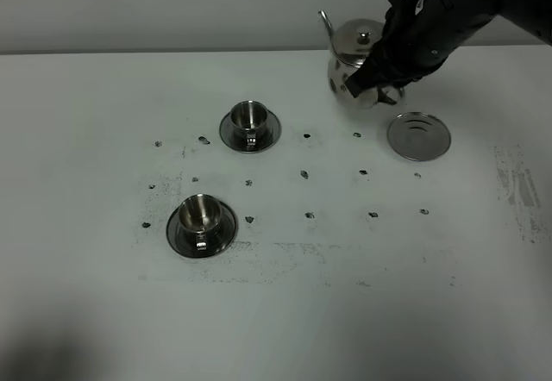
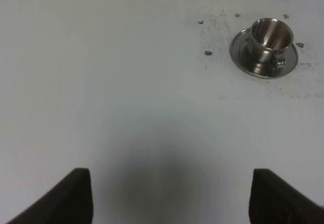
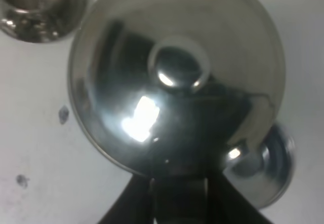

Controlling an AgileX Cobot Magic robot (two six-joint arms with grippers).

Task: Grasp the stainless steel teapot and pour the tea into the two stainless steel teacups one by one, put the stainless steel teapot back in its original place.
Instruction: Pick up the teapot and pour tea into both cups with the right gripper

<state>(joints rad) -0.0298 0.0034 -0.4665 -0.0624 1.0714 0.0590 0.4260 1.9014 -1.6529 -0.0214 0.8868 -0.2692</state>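
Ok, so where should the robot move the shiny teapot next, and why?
Probably carry the teapot leftward until its spout hangs over the far teacup. The right end effector is shut on the pot, which is off its tray. That cup and the near teacup both look empty, so pouring hasn't begun.

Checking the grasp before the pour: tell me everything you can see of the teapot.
The teapot is a shiny, rounded steel pot with a domed, knobbed lid and a thin curved spout pointing away from the arm. It sits roughly upright, off its tray, up and left of it in the high view. The right gripper is shut on its handle side. No cup touches it. Whether its base is clear of the table cannot be told.
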